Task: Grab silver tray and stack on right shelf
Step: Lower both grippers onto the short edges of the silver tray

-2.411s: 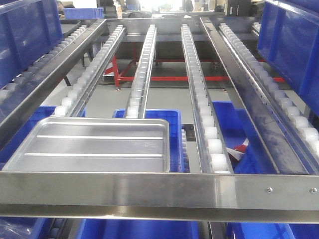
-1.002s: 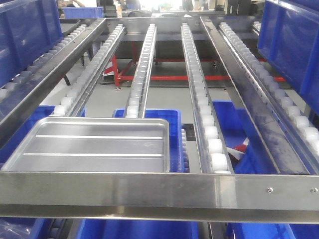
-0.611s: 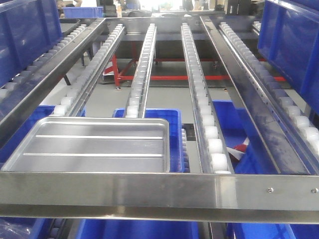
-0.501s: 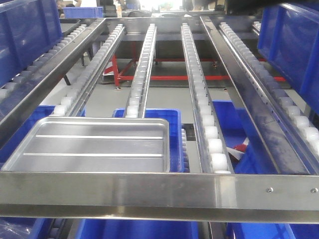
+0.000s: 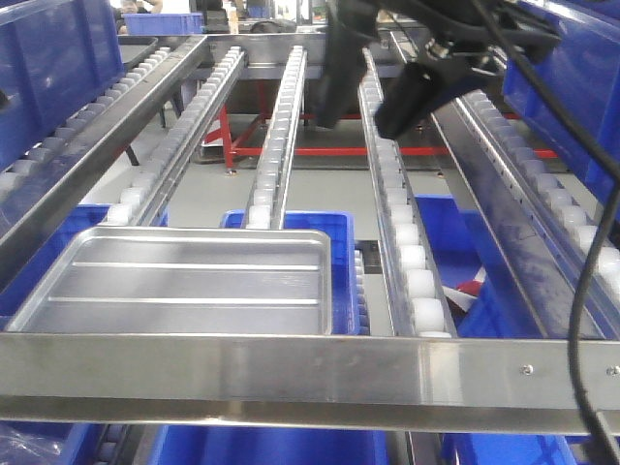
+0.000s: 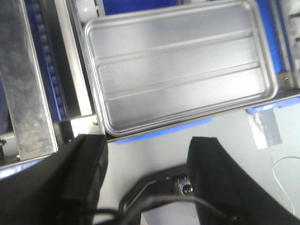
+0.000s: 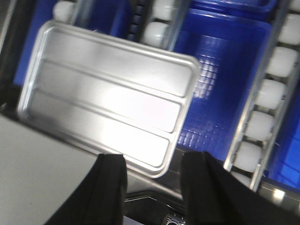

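The silver tray (image 5: pixel 184 281) lies flat on the left part of the roller rack. Its near long rim is just behind the left part of the brushed steel front bar (image 5: pixel 310 373), over the near ends of the two left roller tracks. A blue bin (image 5: pixel 341 262) sits lower down behind the bar, by the tray's right end. The right gripper (image 5: pixel 356 126) hangs high up on the near side of the bar, its jaws spread wide and holding nothing. The left gripper (image 6: pixel 147 145), seen only from its wrist camera, is also wide open and empty, clear of the tray.
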Controlling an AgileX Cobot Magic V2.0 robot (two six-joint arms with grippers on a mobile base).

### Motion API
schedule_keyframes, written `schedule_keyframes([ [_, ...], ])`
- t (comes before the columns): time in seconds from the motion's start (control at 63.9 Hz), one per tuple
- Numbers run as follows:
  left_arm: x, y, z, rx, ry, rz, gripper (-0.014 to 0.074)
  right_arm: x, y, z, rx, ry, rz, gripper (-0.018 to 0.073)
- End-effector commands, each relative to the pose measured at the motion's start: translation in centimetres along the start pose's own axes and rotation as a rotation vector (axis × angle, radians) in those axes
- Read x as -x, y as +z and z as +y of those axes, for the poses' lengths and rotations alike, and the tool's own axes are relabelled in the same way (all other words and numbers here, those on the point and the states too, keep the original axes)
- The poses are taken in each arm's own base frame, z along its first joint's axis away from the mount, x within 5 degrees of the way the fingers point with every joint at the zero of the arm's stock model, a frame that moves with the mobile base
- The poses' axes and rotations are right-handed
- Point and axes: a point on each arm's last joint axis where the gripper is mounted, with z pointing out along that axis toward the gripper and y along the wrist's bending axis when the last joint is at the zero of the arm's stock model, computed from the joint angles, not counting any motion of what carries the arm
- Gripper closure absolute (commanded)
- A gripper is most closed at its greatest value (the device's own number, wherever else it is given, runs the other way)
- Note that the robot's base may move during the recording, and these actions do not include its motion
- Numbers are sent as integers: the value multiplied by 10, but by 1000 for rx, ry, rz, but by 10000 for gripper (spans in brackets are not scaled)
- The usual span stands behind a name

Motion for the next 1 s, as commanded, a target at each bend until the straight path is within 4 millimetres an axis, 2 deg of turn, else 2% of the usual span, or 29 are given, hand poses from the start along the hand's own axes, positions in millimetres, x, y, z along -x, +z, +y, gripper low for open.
schedule_keyframes([
  [0.0, 16, 8, 1, 23, -42, -22, 299, 15, -5, -1, 2, 34, -72, 160],
  [0.141, 25, 36, 7, 80, -56, 75, 299, 10, 24, 1, -24, 28, 2, 160],
  [0.266, 37, 53, 9, 100, -68, 123, 299, 11, 47, 8, -40, 25, 60, 160],
  [0.438, 53, 71, 11, 114, -57, 127, 299, 24, 68, 13, -47, 58, 68, 160],
  [0.595, 53, 89, 12, 120, -57, 156, 299, 19, 87, 8, -100, 43, 132, 160],
  [0.736, 53, 101, 16, 148, -64, 161, 299, 14, 96, 0, -178, 39, 170, 160],
  [0.986, 55, 110, 17, 156, -56, 145, 299, 16, 99, 0, -175, 51, 148, 161],
])
